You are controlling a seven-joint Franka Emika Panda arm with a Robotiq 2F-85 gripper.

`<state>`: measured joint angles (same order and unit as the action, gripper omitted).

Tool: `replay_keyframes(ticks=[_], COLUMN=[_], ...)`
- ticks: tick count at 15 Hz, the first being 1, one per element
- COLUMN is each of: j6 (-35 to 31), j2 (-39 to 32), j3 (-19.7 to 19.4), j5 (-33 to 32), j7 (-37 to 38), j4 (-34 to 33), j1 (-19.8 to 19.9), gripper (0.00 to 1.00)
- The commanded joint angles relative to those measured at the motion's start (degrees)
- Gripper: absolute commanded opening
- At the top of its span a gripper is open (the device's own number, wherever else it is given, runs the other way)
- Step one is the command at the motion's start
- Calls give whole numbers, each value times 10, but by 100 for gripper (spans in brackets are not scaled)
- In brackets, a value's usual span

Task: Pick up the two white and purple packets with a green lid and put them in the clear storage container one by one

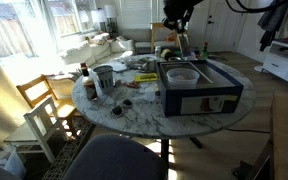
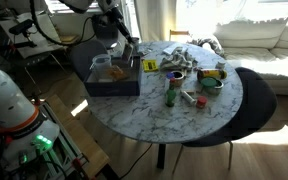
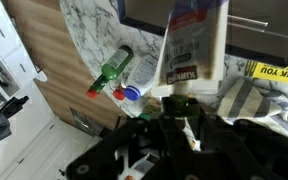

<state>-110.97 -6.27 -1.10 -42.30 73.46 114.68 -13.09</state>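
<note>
while pinched narrow on one end of the white and purple packet [image 3: 191,45], tool [image 3: 174,108] hanging high by the far side of the large dark box [image 1: 199,98], load dangling free below. destination: clear storage container [image 1: 181,74], seated inside that box on the table [image 1: 114,118], well below the load and seemingly not yet straight beneath it. hazard 1: slip or swing of the packet; cause, grip on one end only, with the long flat body unsupported and likely soft. hazard 2: snag on the grey rim of the box or on the container's lip during descent; cause, hanging length reaching down ahead of the tool. hazard 3: drop beside the container, onto the box floor; cause, small opening, early release or poor alignment. hazard 4: container nudged or tipped; cause, light tub, probably loose in the box, touched by packet or tool. hazard 5: packet left leaning across the lip rather than inside; cause, length against the tub's size, judged only. nearby clutter in the wrist view: green bottle [image 3: 114,68] standing on the table, yellow-lettered item [image 3: 269,70]; neither touched. second packet: position not made out.
</note>
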Motion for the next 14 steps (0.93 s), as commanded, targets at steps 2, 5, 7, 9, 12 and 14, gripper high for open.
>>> replay_keyframes(ticks=[2,5,7,9,12,14], j6=[-63,-90,-93,-95,-105,-119], j2=[-29,-53,-69,-80,-87,-80], j3=[21,25,24,21,17,19], j5=[30,70,84,88,69,66], j7=[25,18,27,33,43,29], j4=[-4,-13,-20,-26,-27,-23], j1=[34,37,34,30,25,25], gripper=[5,5,5,22,50,65])
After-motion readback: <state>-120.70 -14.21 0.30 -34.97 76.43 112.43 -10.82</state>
